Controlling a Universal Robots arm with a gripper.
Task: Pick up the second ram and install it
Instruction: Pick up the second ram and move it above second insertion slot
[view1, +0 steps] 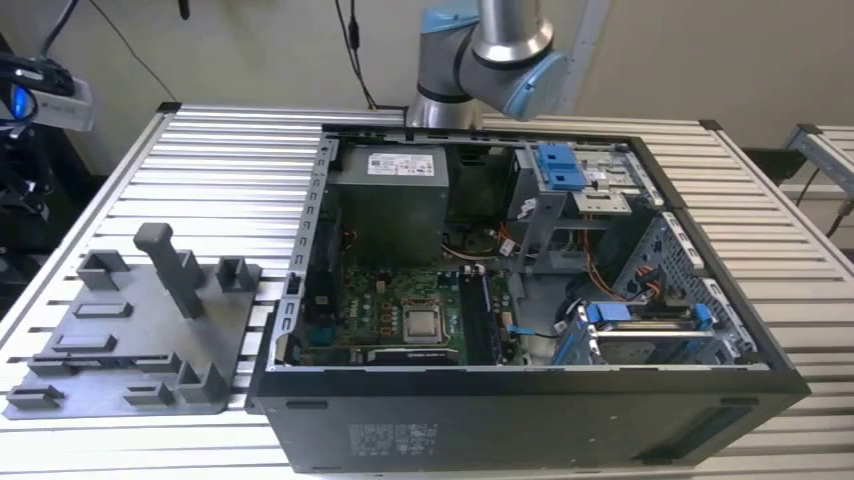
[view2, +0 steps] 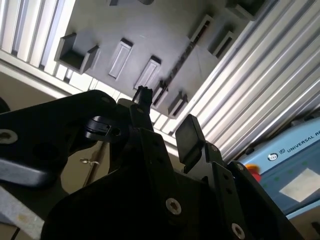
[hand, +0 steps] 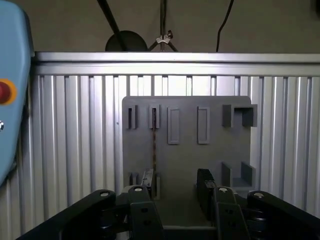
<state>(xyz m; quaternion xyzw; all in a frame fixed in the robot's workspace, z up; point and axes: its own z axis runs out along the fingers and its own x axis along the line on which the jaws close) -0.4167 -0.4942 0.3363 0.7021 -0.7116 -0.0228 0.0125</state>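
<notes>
Two fingers of the gripper stand spread apart above the grey tray on the tabletop; the ram stands on edge in a tray slot, just beyond one finger.

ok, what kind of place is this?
Likely a robot test bench for PC assembly: open computer case, grey parts tray beside it, robot arm behind, on a slatted metal table.

The table is ribbed bare metal with a dull silvery sheen, and the tray is matt grey plastic. The computer case is matt black outside, bare grey sheet metal within — its motherboard a glossy green. The gripper is smooth matt black — with small shiny screw heads
</notes>
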